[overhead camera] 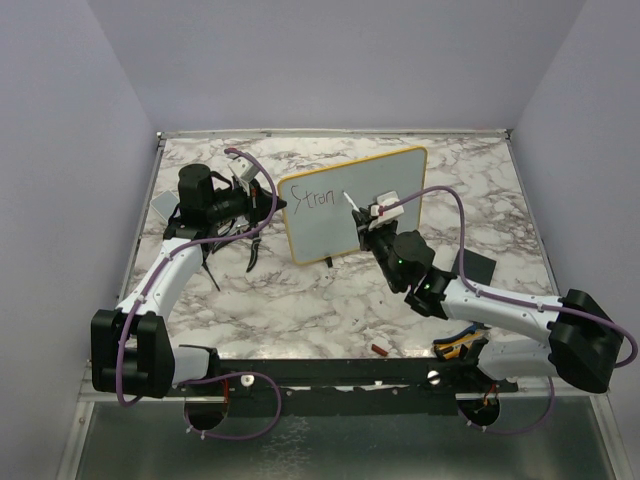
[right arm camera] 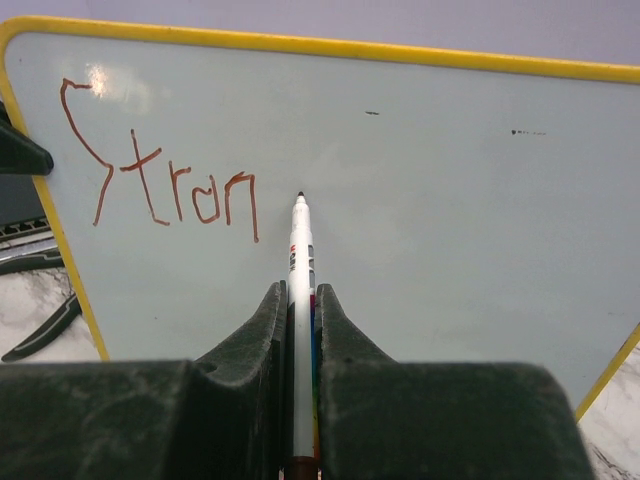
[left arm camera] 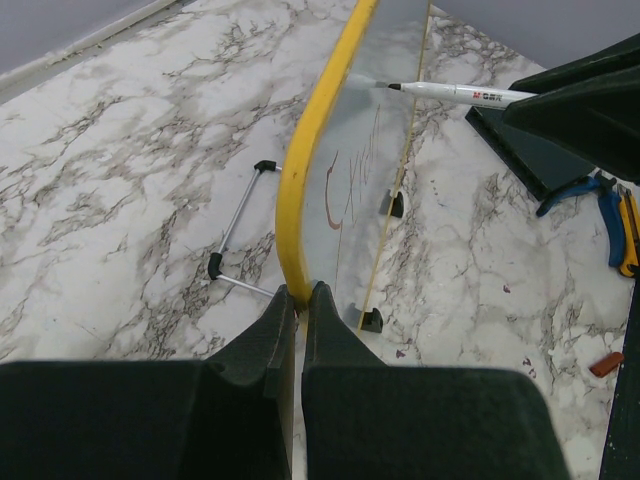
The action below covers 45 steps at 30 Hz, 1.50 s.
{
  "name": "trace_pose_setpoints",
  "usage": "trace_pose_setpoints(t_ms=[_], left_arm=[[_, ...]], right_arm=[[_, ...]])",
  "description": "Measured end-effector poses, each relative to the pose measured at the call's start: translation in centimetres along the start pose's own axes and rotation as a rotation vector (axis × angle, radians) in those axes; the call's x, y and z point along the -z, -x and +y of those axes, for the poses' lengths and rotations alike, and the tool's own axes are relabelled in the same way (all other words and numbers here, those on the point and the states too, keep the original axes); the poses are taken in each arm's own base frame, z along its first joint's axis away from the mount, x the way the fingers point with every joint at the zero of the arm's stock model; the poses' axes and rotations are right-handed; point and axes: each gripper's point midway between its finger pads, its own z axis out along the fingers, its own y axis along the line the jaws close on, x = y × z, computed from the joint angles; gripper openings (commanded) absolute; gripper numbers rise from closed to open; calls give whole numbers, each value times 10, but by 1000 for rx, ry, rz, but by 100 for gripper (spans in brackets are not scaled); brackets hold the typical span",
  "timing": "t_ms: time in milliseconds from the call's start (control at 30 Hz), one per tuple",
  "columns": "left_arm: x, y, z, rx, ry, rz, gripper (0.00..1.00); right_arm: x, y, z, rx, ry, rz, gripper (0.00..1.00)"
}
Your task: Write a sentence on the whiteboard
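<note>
Whiteboard (overhead camera: pixel 322 234) upright on its feet, toward the far edge of the desk (overhead camera: pixel 300 305), about midway between left and right edges, face turned to the near right corner. Left gripper (left arm camera: pixel 300 298) pressed together on the yellow frame at the board's left edge. Right gripper (right arm camera: pixel 301 298) pinching a white marker (right arm camera: pixel 300 255), uncapped, tip at the board face just right of the last letter; contact unclear. Sentence (right arm camera: pixel 170 190) reads only "Stron", one line, upper left of board. Dark slab (overhead camera: pixel 476 268) flat near the right edge.
</note>
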Motion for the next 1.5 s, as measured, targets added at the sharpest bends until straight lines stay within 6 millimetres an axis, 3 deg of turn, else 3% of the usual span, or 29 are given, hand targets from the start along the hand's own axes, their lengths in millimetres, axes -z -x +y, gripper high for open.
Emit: trace_pose_setpoints(t_ms=[267, 767, 1500], left_arm=[[0, 0, 0, 0, 0, 0, 0], [0, 0, 1, 0, 8, 0, 0], [0, 0, 1, 0, 8, 0, 0]], right_arm=[[-5, 9, 3, 7, 8, -20, 1], [-8, -1, 12, -10, 42, 3, 1], [-5, -3, 0, 24, -12, 11, 0]])
